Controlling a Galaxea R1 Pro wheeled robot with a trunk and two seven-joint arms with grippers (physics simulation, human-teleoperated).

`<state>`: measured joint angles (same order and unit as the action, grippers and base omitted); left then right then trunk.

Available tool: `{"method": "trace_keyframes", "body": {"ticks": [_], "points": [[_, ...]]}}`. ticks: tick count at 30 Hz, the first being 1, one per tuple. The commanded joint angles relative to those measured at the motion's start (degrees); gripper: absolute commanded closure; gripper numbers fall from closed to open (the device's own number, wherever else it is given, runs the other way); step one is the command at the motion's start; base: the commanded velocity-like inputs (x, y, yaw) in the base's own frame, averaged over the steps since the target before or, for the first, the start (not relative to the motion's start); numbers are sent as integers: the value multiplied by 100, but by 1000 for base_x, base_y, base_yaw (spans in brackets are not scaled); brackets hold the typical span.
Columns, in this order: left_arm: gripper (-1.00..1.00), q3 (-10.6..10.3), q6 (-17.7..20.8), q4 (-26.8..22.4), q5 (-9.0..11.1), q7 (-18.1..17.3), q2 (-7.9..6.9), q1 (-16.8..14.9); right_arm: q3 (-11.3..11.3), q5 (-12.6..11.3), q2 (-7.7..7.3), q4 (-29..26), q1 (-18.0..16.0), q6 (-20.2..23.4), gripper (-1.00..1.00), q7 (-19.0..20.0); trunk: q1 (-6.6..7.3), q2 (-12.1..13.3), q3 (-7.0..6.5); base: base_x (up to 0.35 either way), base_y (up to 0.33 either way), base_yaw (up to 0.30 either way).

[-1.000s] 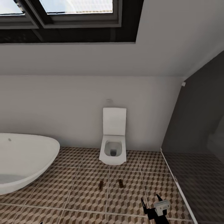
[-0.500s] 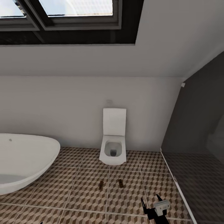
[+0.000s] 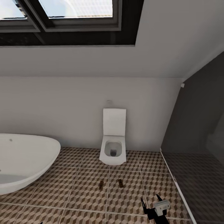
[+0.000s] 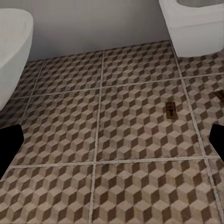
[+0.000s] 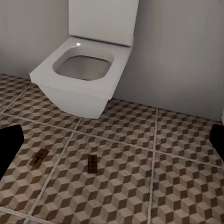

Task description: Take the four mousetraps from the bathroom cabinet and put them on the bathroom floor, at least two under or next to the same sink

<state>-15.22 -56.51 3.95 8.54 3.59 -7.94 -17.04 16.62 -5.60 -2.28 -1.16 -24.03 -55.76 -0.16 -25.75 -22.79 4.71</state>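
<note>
Two mousetraps lie flat on the bathroom floor (image 3: 77,186) in front of the toilet, one on the left (image 3: 101,185) and one on the right (image 3: 121,183). The right wrist view has both, the left one (image 5: 38,157) and the right one (image 5: 92,164). In the left wrist view one mousetrap (image 4: 171,109) lies on a tile and another (image 4: 220,96) is cut by the frame edge. My right gripper (image 3: 151,200) hangs low above the floor, right of the traps, open and empty. My left gripper (image 4: 114,142) is open and empty too. The cabinet and the bathroom sink are out of view.
A white toilet (image 3: 113,146) stands against the back wall. An oval white bathtub (image 3: 21,161) fills the left side. A dark glass partition with a pale sill (image 3: 174,177) closes off the right. Open tiles stretch between tub and partition.
The head view has drifted very slightly. Both traps and the right gripper keep their places.
</note>
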Motion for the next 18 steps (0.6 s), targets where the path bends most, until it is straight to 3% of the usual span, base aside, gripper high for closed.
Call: {"method": "trace_keyframes", "body": {"ticks": [1,18], "points": [[-100,-51,-27,18,16,36,3,-10,52,-55,-1,2,-5,-14,-100,-2,-4,-13,13,0,0,0],[-100,-51,-27,18,16,36,3,-10,52,-55,-1,2,-5,-14,-100,-2,-4,-13,13,0,0,0]]}}
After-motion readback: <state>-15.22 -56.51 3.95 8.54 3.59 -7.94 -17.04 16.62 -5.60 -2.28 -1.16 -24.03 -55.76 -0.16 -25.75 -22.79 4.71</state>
